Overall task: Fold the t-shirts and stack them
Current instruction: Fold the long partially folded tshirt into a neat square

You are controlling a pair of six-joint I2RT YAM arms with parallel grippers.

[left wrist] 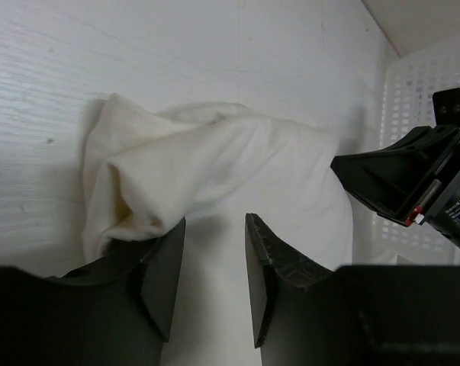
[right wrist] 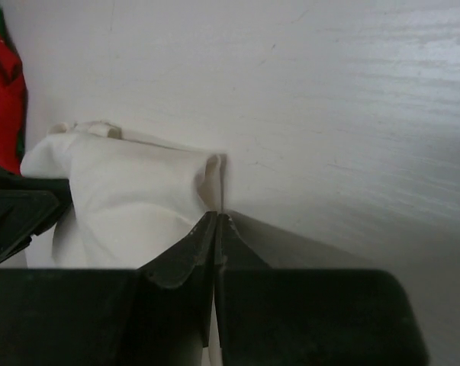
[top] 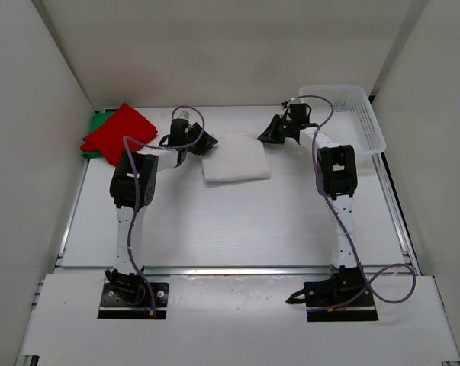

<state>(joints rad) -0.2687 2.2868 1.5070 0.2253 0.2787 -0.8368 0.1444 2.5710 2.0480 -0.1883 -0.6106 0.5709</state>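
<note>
Top external, white t-shirt (top: 236,158): lay folded into a rough square, left of the basket (top: 371,122) and well apart from it.
Red t-shirt (top: 123,131) and green t-shirt (top: 98,122): piled red on green, far left of the basket, beyond the white one.
Left gripper (left wrist: 214,229): jaws stood apart over the white shirt's edge farther from the basket, gripping nothing; a bunched fold leaned against one finger.
Right gripper (right wrist: 216,219): clenched at the edge nearer the basket; the hem was caught.
Risk: lifting with uneven holds would likely open the fold.
Risk: a snagged hem could drag the shirt askew toward the basket.
</note>
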